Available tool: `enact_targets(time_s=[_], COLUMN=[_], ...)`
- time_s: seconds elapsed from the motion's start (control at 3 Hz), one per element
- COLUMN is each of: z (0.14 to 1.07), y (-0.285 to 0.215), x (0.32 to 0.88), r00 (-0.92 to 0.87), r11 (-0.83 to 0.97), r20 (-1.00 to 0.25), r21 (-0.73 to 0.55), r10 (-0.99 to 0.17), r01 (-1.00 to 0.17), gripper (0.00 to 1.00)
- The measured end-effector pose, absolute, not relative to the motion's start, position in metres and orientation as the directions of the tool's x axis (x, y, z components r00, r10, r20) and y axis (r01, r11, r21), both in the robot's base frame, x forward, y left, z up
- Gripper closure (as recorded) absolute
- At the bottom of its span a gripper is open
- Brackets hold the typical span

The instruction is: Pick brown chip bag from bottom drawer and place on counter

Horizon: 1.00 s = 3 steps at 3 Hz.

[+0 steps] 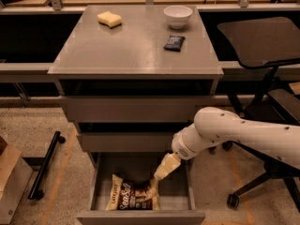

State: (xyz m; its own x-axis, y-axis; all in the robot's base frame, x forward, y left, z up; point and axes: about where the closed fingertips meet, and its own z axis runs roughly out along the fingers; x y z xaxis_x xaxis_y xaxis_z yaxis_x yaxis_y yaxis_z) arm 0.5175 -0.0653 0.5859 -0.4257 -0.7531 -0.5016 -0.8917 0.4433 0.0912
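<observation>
The brown chip bag point(133, 197) lies flat in the open bottom drawer point(140, 215), near its front, with white script lettering facing up. My gripper point(159, 174) hangs from the white arm that comes in from the right and points down into the drawer, just above the bag's right end. The counter point(131, 46) is the grey top of the cabinet above the drawers.
On the counter lie a yellow sponge point(109, 18), a white bowl point(178, 16) and a small dark packet point(174, 42). A black office chair point(262, 46) stands at the right. A black bar point(44, 165) and a cardboard box point(11, 182) are on the floor at the left.
</observation>
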Motion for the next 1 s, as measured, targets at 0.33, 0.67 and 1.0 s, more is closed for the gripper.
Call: enact_targets(time_s=[0.33,0.67,1.0], z=[0.559,0.51,0.452], y=[-0.063,-0.055,-0.039], x=[0.52,0.528,0.538], r00=[-0.467,-0.526,-0.576], r11=[0.458,0.479,0.486], r20=[-0.553,-0.582,-0.584], r21=[0.165,0.25,0.325], r10=[-0.69,-0.62,-0.572], r01=[-0.873,-0.842,-0.811], gripper=[0.0,0.0,0.0])
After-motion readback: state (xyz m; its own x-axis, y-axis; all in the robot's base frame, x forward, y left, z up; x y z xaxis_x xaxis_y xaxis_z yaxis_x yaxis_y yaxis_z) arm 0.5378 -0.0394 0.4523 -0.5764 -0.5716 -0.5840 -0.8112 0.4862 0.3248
